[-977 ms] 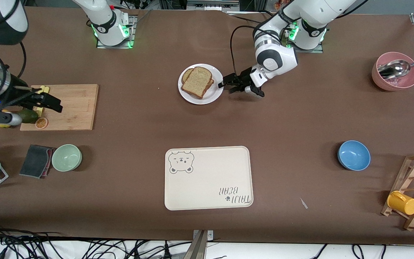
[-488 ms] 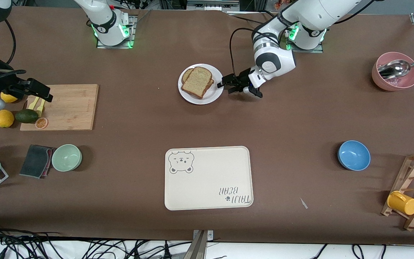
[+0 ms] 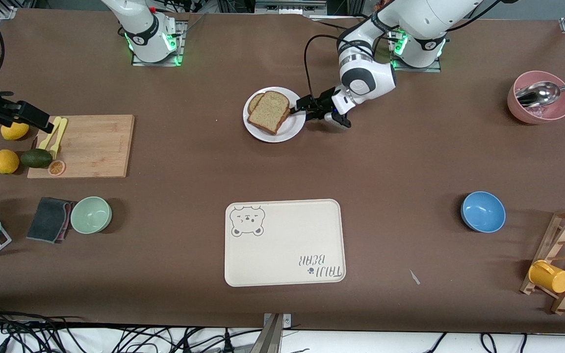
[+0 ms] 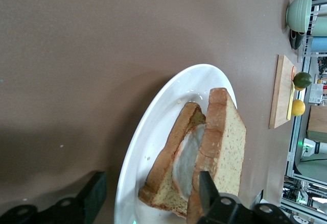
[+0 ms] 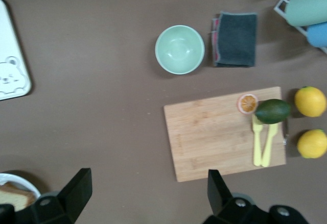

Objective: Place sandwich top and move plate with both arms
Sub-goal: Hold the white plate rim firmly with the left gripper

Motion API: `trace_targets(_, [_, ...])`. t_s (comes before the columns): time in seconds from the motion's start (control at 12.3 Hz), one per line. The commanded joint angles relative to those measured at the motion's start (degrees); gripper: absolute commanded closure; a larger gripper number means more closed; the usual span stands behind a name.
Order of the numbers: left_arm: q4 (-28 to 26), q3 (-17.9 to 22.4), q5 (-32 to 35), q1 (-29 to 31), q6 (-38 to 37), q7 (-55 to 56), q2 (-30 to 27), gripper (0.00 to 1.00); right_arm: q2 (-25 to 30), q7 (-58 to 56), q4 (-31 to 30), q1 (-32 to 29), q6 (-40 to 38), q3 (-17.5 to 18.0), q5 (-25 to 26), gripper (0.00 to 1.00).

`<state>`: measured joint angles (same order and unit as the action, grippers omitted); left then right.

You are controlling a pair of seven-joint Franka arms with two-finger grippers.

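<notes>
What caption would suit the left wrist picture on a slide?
The left gripper, jaws open, straddles the rim of the plate where the sandwich top leans on an egg-topped slice.

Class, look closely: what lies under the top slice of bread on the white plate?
Under the sandwich top a white filling shows, resting on a lower bread slice on the plate. Most of the filling is covered, so I cannot identify it.

Speckled tan sandwich top (image 3: pixel 269 112) lies atop lower slice on round white plate (image 3: pixel 290 129).

Front cam high, facing both arm bases; left wrist cam close on plate (image 4: pixel 153 132); right wrist cam high over cutting board (image 5: pixel 225 132), both seen in front.
</notes>
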<state>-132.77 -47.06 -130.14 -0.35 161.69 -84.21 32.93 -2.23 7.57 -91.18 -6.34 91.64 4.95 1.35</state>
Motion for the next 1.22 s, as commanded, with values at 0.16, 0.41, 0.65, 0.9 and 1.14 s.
trace_targets(0.16, [1.5,1.6,-3.0,-0.3,0.6,-6.0,2.4,0.37,1.2,1.0,-0.7,-0.2,-1.6,0.4,0.8,0.00])
trace_targets(0.41, [1.5,1.6,-3.1,-0.4,0.6,-6.0,2.6,0.54,0.6,1.0,0.3,-0.3,-1.6,0.2,0.6,0.00])
trace_targets(0.65, [1.9,1.6,-3.4,-0.7,0.6,-6.0,2.9,0.62,0.1,1.0,2.4,-0.3,-1.6,0.2,0.5,0.00])
trace_targets(0.9, [2.2,1.6,-3.5,-1.1,0.6,-6.0,3.1,0.73,0.5,1.0,2.6,-0.2,-1.6,0.6,-0.7,0.00])
trace_targets(1.14, [2.3,1.6,-3.5,-1.1,0.6,-6.0,3.4,0.86,0.5,1.0,3.7,-0.2,-2.6,0.8,-0.8,0.00])
